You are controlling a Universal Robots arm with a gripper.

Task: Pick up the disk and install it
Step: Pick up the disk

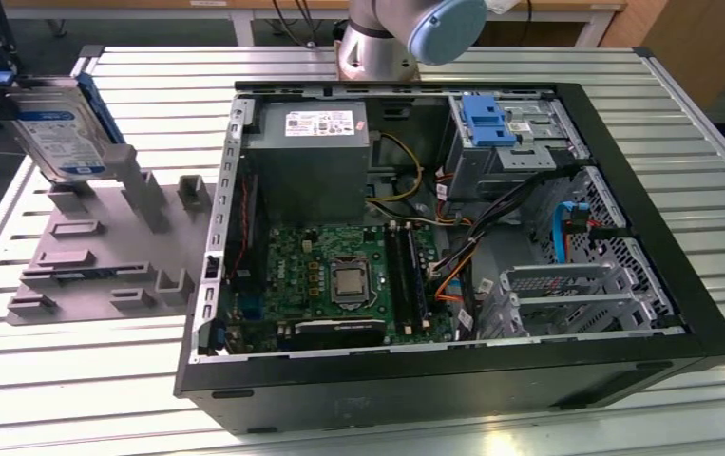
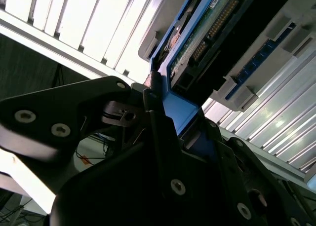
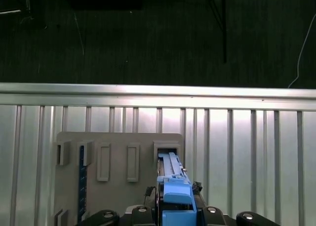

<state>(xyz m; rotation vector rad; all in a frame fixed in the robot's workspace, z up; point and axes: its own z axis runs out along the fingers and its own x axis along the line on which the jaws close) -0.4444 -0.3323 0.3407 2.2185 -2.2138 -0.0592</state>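
Note:
The disk, a silver drive with a white-and-blue label and blue side rails, stands tilted on edge over the grey holder plate at the exterior view's far left. My gripper grips its upper end there. In the second wrist view the black fingers are shut on the blue rail, with the disk's circuit-board side beyond them. The first wrist view shows the blue rail between the gripper's halves, above a slot of the holder plate. Whether the disk's lower end still sits in the slot I cannot tell.
The open computer case lies to the exterior view's right of the holder. It holds a grey power supply box, a green motherboard, loose cables and a drive bay with a bare blue bracket. The arm's base stands behind it on the slatted table.

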